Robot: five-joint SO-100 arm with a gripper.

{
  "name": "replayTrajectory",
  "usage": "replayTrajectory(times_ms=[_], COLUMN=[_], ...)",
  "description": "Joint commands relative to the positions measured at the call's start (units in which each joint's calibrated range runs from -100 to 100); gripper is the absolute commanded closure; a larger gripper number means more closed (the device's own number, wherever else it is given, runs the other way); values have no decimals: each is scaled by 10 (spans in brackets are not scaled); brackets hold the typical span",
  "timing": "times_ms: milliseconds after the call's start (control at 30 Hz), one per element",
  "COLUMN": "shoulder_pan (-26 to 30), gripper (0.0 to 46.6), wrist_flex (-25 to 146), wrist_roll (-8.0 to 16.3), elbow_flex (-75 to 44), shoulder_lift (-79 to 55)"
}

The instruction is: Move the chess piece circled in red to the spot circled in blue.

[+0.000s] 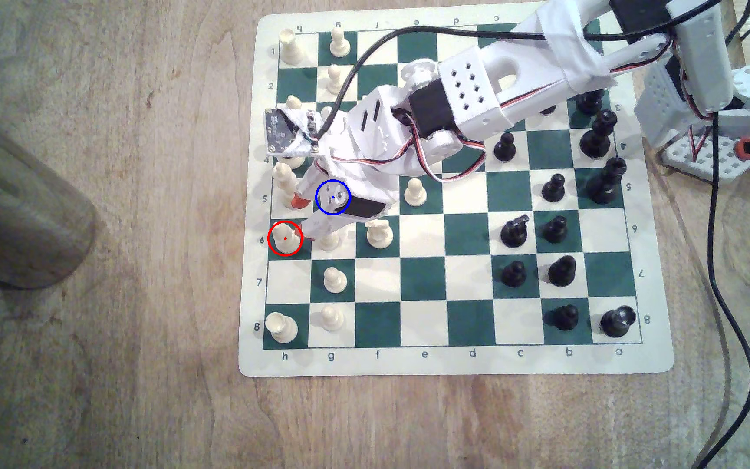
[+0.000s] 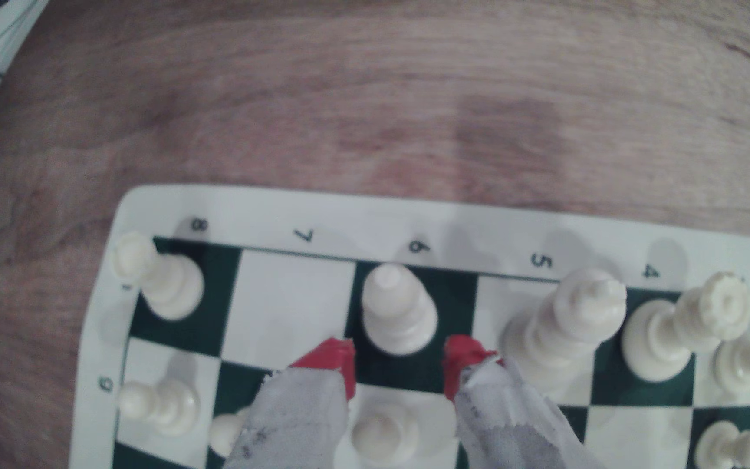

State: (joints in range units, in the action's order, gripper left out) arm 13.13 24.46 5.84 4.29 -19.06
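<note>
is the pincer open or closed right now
Open: the pincer has its red fingertips apart, short of the upright bishop, not touching it.

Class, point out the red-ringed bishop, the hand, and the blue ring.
bishop (image 2: 398, 311), wrist view, its body.
hand (image 2: 400, 367), wrist view, midway between red fingertips.
blue ring (image 1: 317, 203), exterior view, its outline.

Hobby desk: wooden tabletop (image 1: 138, 315), chessboard (image 1: 454, 360)

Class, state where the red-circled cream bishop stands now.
In the exterior view, the bishop stands on green square h6 at the board's left edge, just beyond the open gripper.
</note>
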Motion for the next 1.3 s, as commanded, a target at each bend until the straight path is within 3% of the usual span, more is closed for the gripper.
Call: replayTrajectory(times_ms=[0, 633, 1267], shoulder_pan=[-4, -4, -4], gripper=[344, 326, 344], wrist_flex=[-14, -8, 13], wrist_roll=[-2, -1, -1], elbow_flex=[-60, -185, -206], shoulder_lift=[11, -80, -103])
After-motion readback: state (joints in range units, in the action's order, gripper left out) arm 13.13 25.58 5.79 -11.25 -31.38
